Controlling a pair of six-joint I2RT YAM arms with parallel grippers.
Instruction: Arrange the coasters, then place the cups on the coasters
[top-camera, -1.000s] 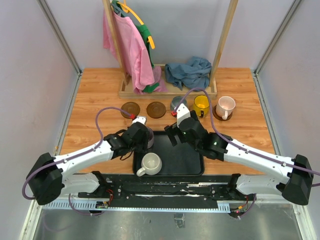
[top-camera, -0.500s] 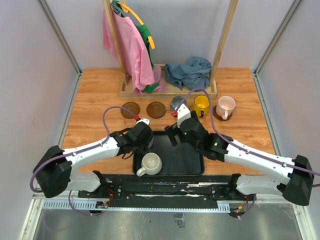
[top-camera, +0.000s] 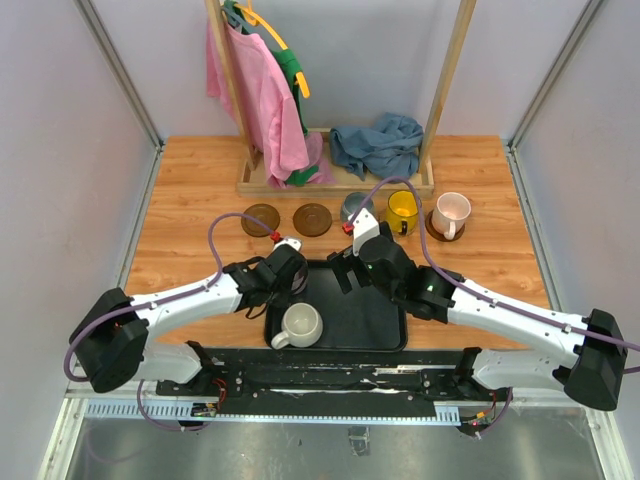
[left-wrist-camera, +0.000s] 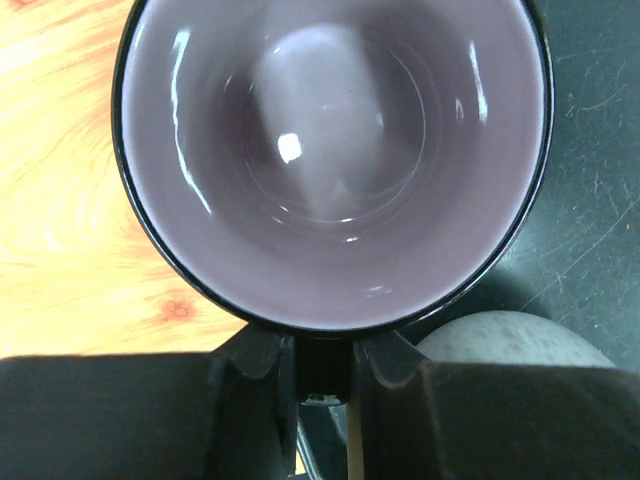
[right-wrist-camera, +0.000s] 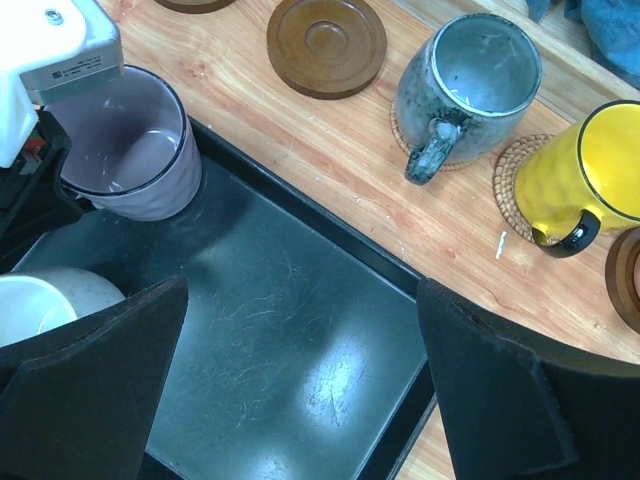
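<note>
At 10 o'clock corner of tray (right-wrist-camera: 300, 300), left gripper (left-wrist-camera: 322, 372) clenches purple mug (left-wrist-camera: 330, 160) by its handle; right gripper (right-wrist-camera: 300, 385) hovers released over bare floor.

Cream mug (top-camera: 302, 323) — on black tray (top-camera: 370, 312)

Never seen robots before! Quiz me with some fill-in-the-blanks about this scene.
The left gripper grips the purple mug; the right gripper holds ____.
The yellow mug stands ____ the grey-blue mug and the pink mug.
____ brown coasters carry no mug.
The white mug sits in the black ____.
Missing: nothing; between; two; tray.
</note>
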